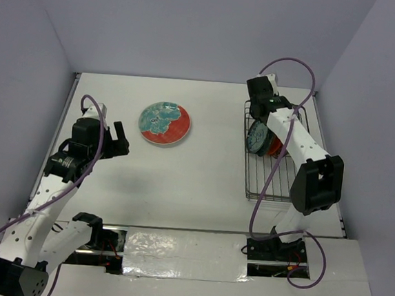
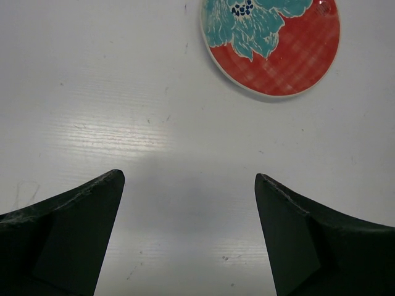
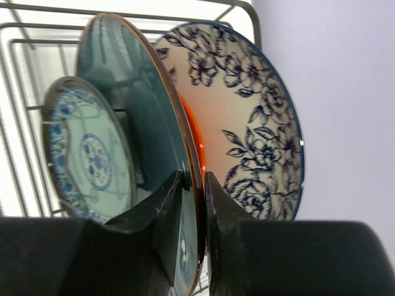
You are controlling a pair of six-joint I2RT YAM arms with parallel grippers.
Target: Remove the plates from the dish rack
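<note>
We see the dish rack (image 1: 268, 190) at the right of the bench (image 1: 201, 183), its long axis running from the near side to the far side and its outer side close to the bench's right edge. Its plates stand on edge in the far half. In the right wrist view they are a small blue-patterned plate (image 3: 86, 157), a large teal plate (image 3: 133, 105) and a white floral plate (image 3: 253, 123), all upright and face to face. An orange sliver (image 3: 192, 132) shows between the last two, too little for us to tell more.

The right end effector (image 3: 194, 209) is clamped on the teal plate's rim, one finger on each face.

A teal-and-red plate (image 1: 164, 123) lies flat on the bench, well apart from the rack, with bare bench between them. The left end effector (image 2: 188, 234) hovers near it, its fingers wide apart and holding nothing.
</note>
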